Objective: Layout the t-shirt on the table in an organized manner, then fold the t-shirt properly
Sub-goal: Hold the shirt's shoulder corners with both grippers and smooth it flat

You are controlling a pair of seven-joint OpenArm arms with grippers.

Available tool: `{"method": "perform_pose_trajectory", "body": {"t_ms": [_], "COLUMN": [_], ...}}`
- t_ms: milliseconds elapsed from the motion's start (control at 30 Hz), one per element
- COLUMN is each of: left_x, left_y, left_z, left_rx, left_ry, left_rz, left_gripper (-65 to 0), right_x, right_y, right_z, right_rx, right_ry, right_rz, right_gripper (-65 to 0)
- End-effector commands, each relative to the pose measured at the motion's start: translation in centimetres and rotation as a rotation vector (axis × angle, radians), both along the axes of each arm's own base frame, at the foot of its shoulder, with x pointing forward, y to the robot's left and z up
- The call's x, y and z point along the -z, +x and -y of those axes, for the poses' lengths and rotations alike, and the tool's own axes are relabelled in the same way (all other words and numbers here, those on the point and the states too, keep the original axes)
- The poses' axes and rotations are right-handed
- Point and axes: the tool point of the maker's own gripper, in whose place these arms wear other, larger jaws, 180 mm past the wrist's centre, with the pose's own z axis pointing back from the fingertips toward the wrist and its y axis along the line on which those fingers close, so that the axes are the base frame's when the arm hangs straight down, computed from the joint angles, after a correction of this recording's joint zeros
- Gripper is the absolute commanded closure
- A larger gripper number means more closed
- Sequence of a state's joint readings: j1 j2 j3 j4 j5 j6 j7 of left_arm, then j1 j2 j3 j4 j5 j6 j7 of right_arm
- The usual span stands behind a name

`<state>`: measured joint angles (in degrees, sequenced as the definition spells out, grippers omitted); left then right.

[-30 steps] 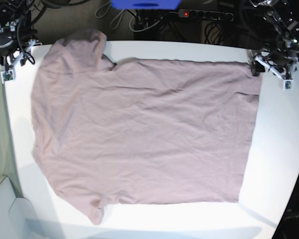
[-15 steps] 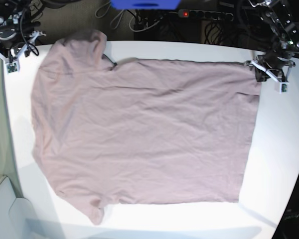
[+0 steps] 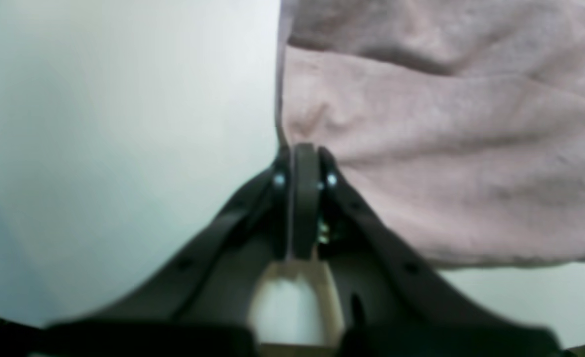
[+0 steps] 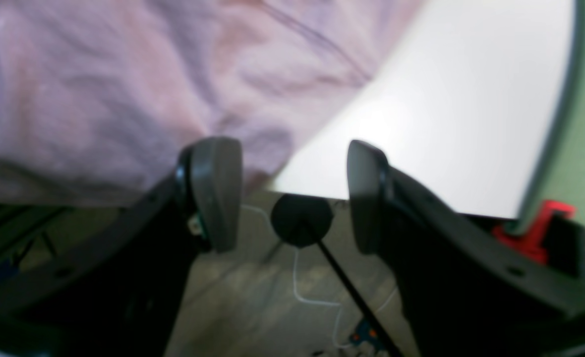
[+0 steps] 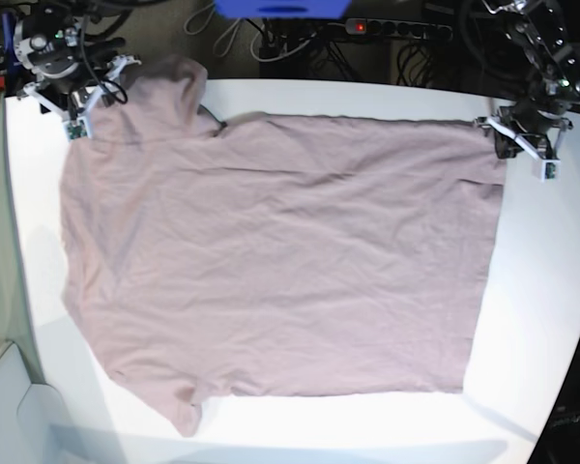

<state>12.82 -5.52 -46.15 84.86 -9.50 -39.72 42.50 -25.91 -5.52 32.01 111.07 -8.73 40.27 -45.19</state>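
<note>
Wrist views blurry. Pink t-shirt (image 5: 271,261) flat on table (image 5: 551,271), lightly creased. Left gripper (image 3: 300,151) pinched on its hem corner; right gripper (image 4: 292,193) gaping, empty.

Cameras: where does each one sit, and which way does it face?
Base: overhead, looking down on the t-shirt spread over the table; both arms at the far corners.
Left wrist: behind the shut left claw, at the shirt's hem corner.
Right wrist: behind the open right claw, at the table's edge by a sleeve.
All three show shirt and table.
</note>
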Motion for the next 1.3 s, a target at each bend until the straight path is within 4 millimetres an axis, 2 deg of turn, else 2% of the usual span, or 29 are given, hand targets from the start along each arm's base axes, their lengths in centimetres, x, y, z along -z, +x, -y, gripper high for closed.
{"method": "perform_pose_trajectory", "body": {"t_ms": [0,600,800,900,967,1000,1133,1267], "left_x": [0.8,0.3,0.3,0.3,0.3,0.3,0.2,-1.3], "left_y": [-1.3,-0.7,-0.7,-0.7,-0.7,-0.7,-0.7,0.1], "left_z": [-0.2,0.1,0.1,0.1,0.1,0.1,0.1,-0.2], "left_rx": [0.011,0.006,0.006,0.006,0.006,0.006,0.007,0.018], "left_ry": [0.021,-0.017,-0.017,-0.017,-0.017,-0.017,-0.016,0.018], "left_rz": [-0.075,-0.04,-0.038,-0.038,-0.038,-0.038,-0.039,-0.002], "left_gripper": [-0.1,-0.1,-0.2,-0.2,-0.2,-0.2,-0.2,-0.2], "right_x": [-0.3,0.3,2.9,3.3,3.2,3.2,3.2,2.7], "right_y": [0.2,0.4,-0.1,-0.4,-0.3,-0.3,-0.3,0.0], "right_z": [0.3,0.4,-0.2,-0.2,-0.3,-0.3,-0.3,-0.1], "right_rx": [0.0,0.005,0.023,0.028,0.026,0.026,0.027,0.023], "right_ry": [-0.009,0.001,0.058,0.066,0.066,0.066,0.064,0.053], "right_rz": [0.012,0.006,-0.05,-0.062,-0.06,-0.06,-0.057,-0.045], "right_gripper": [-34.5,-34.4,-34.0,-33.3,-28.5,-24.0,0.0,0.0]}}
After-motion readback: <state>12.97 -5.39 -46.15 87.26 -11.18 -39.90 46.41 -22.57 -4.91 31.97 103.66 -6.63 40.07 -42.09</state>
